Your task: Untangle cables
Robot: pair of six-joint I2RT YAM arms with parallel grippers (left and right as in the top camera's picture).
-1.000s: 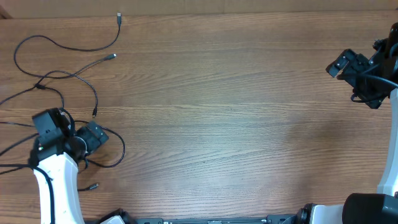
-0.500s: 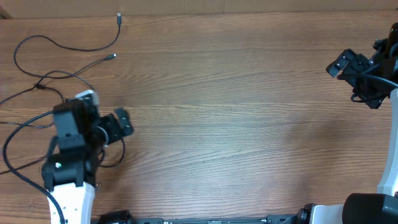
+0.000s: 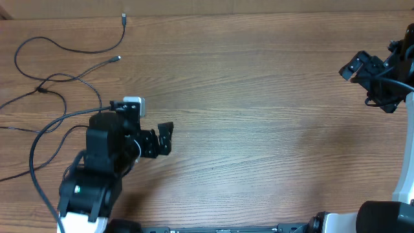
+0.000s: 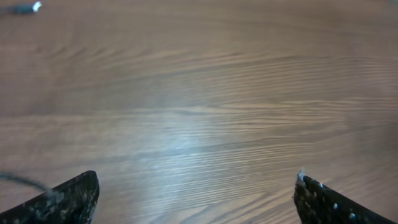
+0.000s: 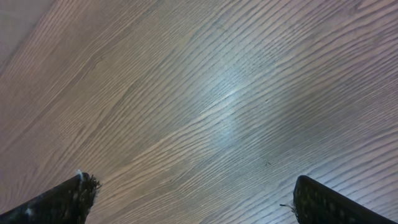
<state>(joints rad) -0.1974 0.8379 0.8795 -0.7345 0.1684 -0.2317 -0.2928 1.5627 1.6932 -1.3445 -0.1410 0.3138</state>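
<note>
Currently the cables [image 3: 40,88] are lying as loose black strands over the far-left part of the tabletop [image 3: 259,129], with some running under the left arm. The left gripper [image 3: 167,138] is hovering just right of them, spread wide and gripping nothing; its wrist view is showing wood grain between the fingers [image 4: 68,199]. The right gripper [image 3: 350,68] is sitting well apart at the right edge, likewise spread and empty.

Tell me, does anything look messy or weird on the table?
Yes: the thin black cables loop and cross each other untidily at the left side of the table. Nothing looks spilled or broken.
</note>
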